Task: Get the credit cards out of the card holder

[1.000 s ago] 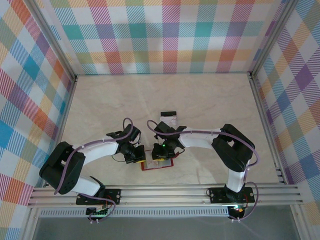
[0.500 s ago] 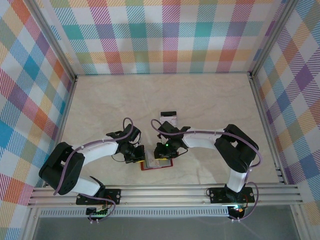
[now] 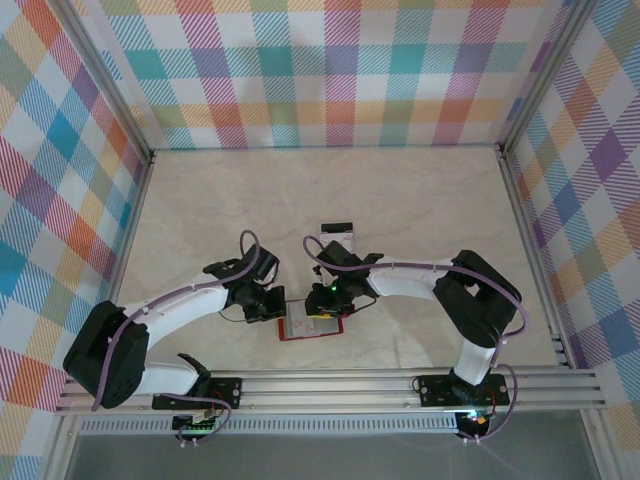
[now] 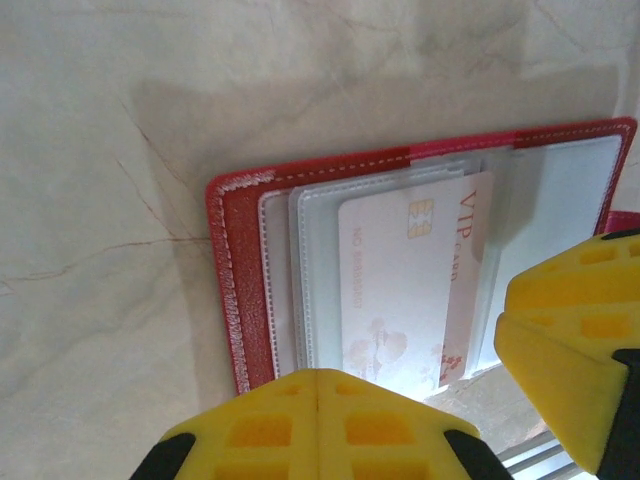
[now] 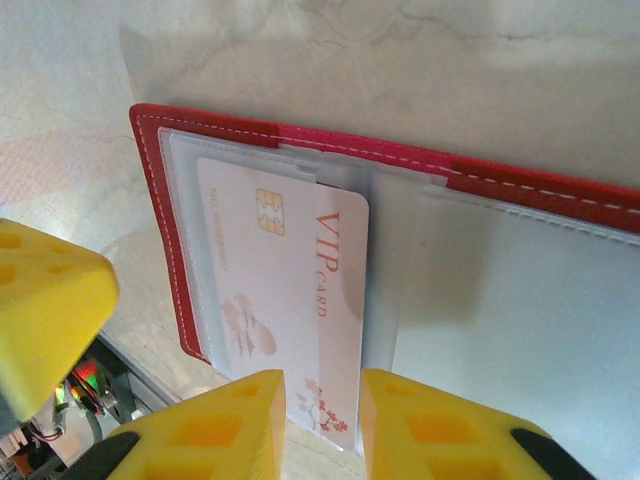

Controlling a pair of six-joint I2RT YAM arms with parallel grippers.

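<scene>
The red card holder (image 3: pixel 313 327) lies open on the table near the front rail, clear pockets up (image 4: pixel 240 290) (image 5: pixel 160 180). A pale "VIP" credit card (image 4: pixel 400 290) (image 5: pixel 285 290) sits in its left pockets, its lower end sticking out past the sleeve. My left gripper (image 3: pixel 278 310) (image 4: pixel 318 375) is shut, tips together over the holder's near left edge. My right gripper (image 3: pixel 325 305) (image 5: pixel 322 400) stands slightly open, its fingers astride the card's lower right corner, not clamped on it. Another pale credit card (image 3: pixel 338 236) with a dark band lies on the table behind the grippers.
The metal front rail (image 3: pixel 330 385) runs just below the holder. Checked walls (image 3: pixel 320 70) enclose the marble table (image 3: pixel 420 210) on three sides. A yellow finger of the right gripper (image 4: pixel 570 350) shows beside the left one, so the two stand close together.
The right gripper has stayed at about the same height over the holder and its jaws have parted slightly. The left arm's elbow has swung lower and outward while its shut gripper stayed at the holder.
</scene>
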